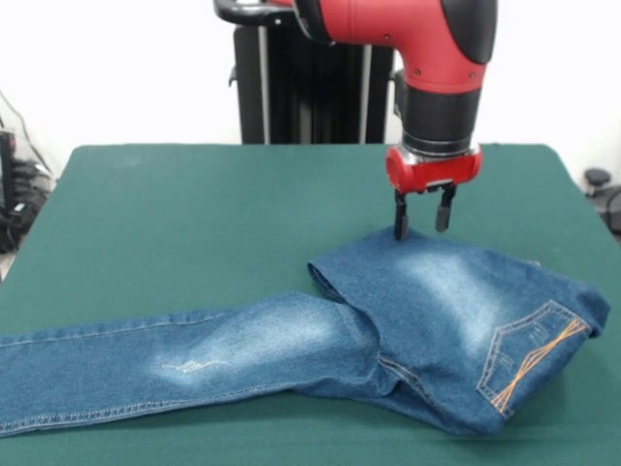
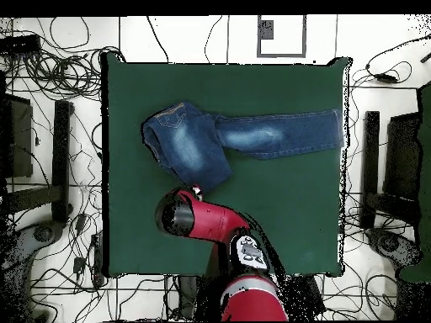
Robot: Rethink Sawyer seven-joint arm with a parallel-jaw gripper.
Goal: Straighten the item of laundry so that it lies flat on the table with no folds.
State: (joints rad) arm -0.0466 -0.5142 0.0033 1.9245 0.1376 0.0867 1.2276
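Observation:
The item of laundry, a pair of blue jeans, lies on the green table. One leg stretches left past the picture's edge. The seat part at the right is folded over itself, with an orange-stitched back pocket facing up. My gripper hangs open at the far edge of the folded part. Its left fingertip is down at the denim's hem, and no cloth shows between the fingers. From overhead, the jeans lie in the table's upper half, and the arm covers most of the gripper.
In the overhead view the stretched leg reaches the table's right edge. Cables and dark stands surround the table on the floor. The black pedestal stands behind the table in the front view.

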